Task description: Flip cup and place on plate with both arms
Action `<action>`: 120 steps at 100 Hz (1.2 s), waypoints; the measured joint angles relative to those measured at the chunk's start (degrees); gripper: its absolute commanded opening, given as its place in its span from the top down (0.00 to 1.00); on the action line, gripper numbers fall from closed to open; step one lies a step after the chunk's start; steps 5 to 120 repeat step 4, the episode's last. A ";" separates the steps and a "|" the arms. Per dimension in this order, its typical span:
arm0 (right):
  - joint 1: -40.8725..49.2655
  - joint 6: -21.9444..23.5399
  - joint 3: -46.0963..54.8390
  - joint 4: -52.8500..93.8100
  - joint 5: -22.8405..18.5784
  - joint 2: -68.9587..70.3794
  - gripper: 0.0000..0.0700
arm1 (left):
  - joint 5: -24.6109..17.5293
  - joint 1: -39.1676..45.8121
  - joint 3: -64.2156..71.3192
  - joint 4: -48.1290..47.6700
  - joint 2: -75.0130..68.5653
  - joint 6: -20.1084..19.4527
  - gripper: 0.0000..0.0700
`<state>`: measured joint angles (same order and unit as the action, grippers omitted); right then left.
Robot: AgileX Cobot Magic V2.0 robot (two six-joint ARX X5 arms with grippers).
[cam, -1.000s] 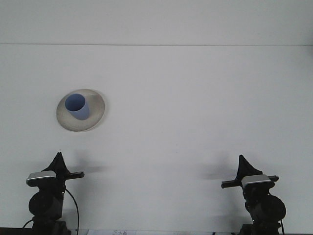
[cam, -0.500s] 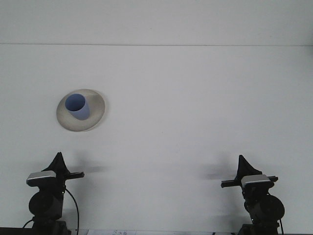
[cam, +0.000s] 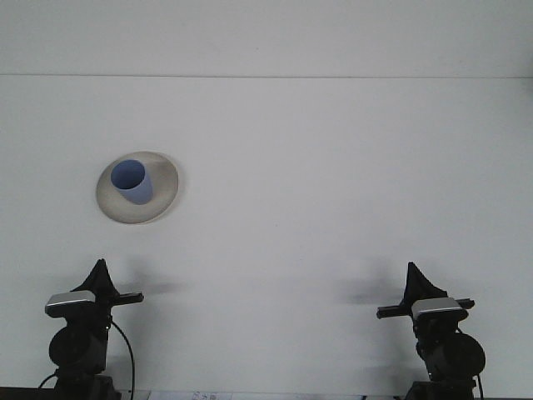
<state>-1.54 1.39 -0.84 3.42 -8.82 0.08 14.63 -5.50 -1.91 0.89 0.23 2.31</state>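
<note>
A blue cup [cam: 132, 182] stands upright, mouth up, on a round off-white plate [cam: 165, 198] at the left of the white table. My left gripper [cam: 101, 267] rests near the front edge, well below the plate and apart from it, its two black fingers meeting in a point, shut on nothing. My right gripper [cam: 411, 270] sits at the front right, far from cup and plate, also shut and holding nothing.
The white table [cam: 316, 183] runs back to a seam with a white wall [cam: 266, 37]. Both arm bases and wrist cameras crowd the bottom corners of the view.
</note>
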 measured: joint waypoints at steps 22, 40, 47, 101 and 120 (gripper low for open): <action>0.00 0.00 0.00 0.00 0.00 0.00 0.99 | 0.00 0.00 0.00 0.00 0.00 0.00 0.98; 0.00 0.00 0.00 0.00 0.00 0.00 0.99 | 0.00 0.00 0.00 0.00 0.00 0.00 0.98; 0.00 0.00 0.00 0.00 0.00 0.00 0.99 | 0.00 0.00 0.00 0.00 0.00 0.00 0.98; 0.00 0.00 0.00 0.00 0.00 0.00 0.99 | 0.00 0.00 0.00 0.00 0.00 0.00 0.98; 0.00 0.00 0.00 0.00 0.00 0.00 0.99 | 0.00 0.00 0.00 0.00 0.00 0.00 0.98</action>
